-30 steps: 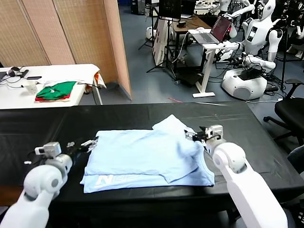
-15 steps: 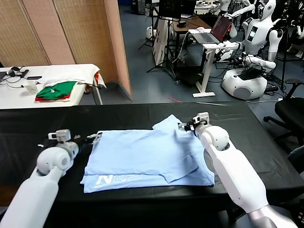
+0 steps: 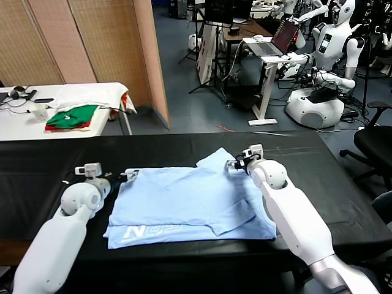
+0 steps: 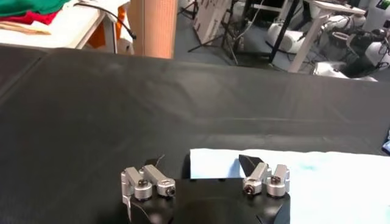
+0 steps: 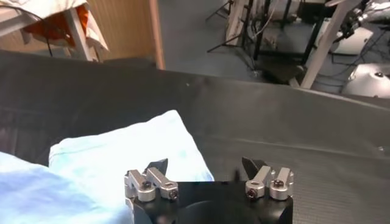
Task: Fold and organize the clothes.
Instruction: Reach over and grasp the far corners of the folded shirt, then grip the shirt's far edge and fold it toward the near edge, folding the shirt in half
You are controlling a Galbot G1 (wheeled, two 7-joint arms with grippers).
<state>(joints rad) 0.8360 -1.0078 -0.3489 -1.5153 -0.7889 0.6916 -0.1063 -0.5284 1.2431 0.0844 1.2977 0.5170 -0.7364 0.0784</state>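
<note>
T-shirt [image 3: 190, 202] lies flat between left tool [image 3: 130, 176] and right tool [image 3: 236, 164] (both open)

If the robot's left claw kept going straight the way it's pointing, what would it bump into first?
Probably the near corner of the pale sky-blue T-shirt, just ahead of the open left gripper; depth is hard to judge.

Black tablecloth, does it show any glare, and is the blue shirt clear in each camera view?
Head view: faint sheen on the tablecloth, T-shirt sharp, its white lettering visible. Left wrist view: soft pale streaks on the cloth, shirt corner slightly soft. Right wrist view: shirt sleeve evenly lit, background room softer.
</note>
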